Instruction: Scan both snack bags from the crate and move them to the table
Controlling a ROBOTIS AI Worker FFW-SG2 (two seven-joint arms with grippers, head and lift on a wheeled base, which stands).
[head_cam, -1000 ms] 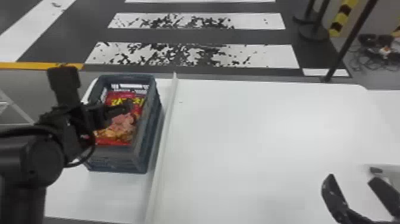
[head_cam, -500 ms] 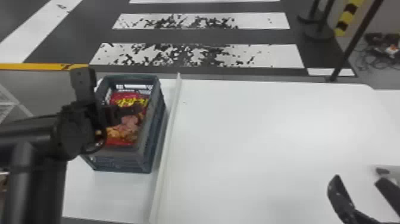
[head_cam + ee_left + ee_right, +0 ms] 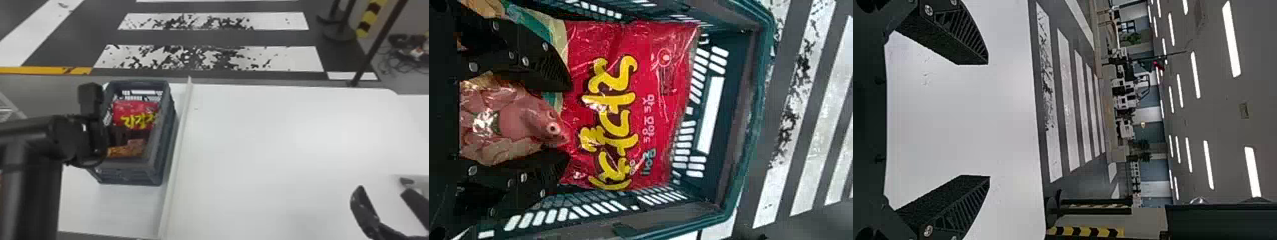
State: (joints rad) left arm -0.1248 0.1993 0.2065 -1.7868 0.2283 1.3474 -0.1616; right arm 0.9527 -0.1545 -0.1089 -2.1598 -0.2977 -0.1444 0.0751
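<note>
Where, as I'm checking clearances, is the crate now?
In the head view, the crate stands on the white table at left, between the left arm and the raised strip.

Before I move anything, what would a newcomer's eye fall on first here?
The red snack bag with big yellow lettering, lying in the dark crate at the table's left. Next, the black left pincer, closing over the crate's contents. Then the worn white stripes on the floor beyond the white table.
</note>
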